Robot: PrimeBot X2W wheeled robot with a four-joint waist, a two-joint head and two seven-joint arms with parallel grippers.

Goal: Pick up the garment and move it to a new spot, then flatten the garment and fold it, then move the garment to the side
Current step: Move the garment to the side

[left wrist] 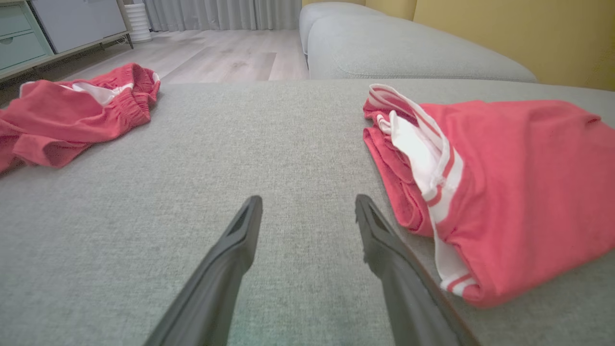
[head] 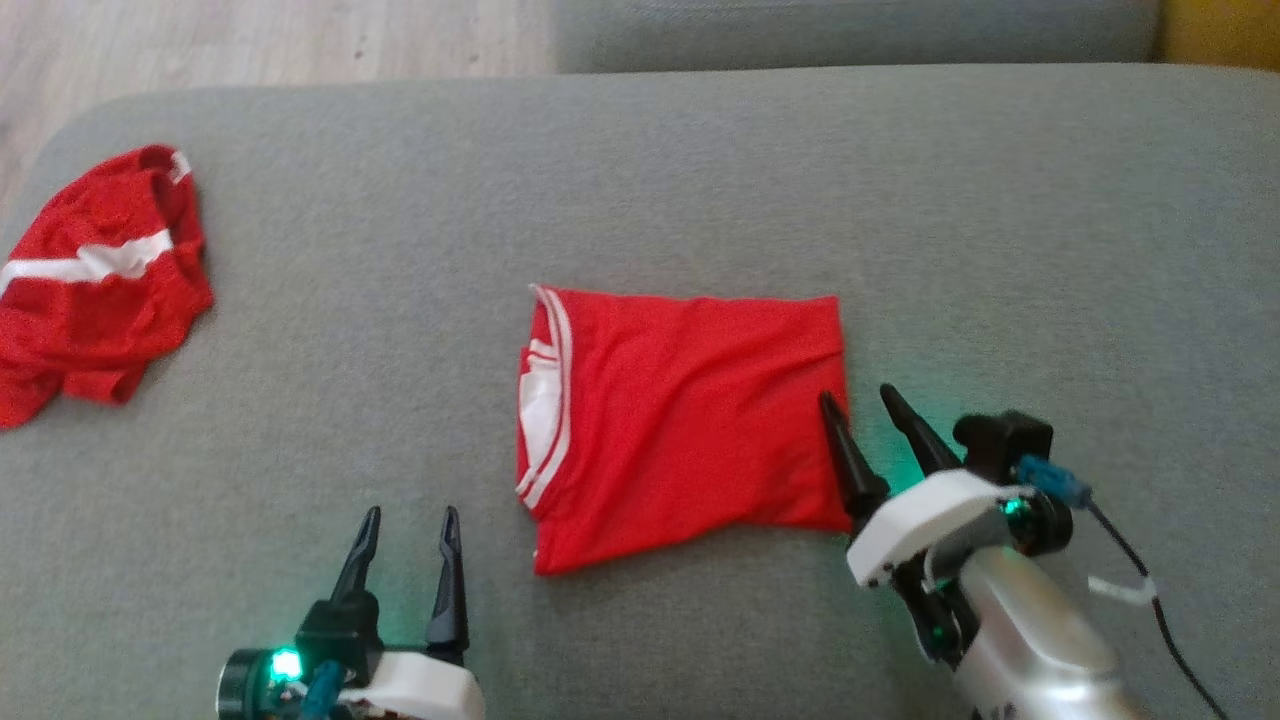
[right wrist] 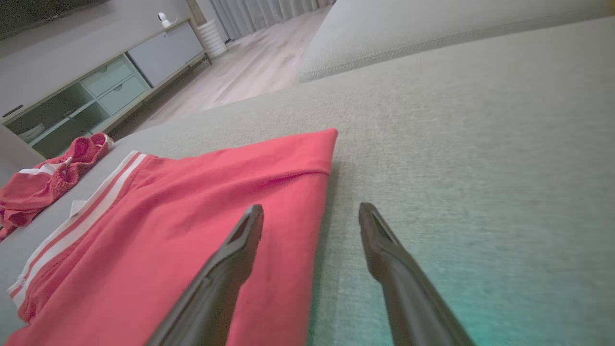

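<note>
A red garment (head: 680, 420) with white stripes lies folded into a rough rectangle on the grey cushion (head: 700, 180), its striped edge to the left. In the left wrist view the garment (left wrist: 499, 182) shows at the right, and in the right wrist view the garment (right wrist: 158, 240) fills the lower left. My right gripper (head: 858, 397) stands open at the garment's right edge, one finger over the cloth and one over bare cushion; in its own view the right gripper (right wrist: 310, 211) straddles that edge. My left gripper (head: 412, 515) is open over bare cushion, left of the garment, and holds nothing, as the left gripper (left wrist: 307, 202) shows.
A second red garment (head: 95, 280) with a white stripe lies crumpled at the cushion's far left edge. Another grey cushion (head: 850, 30) sits behind. Wooden floor (head: 250, 40) lies beyond the back left, with a low cabinet (right wrist: 96, 91) farther off.
</note>
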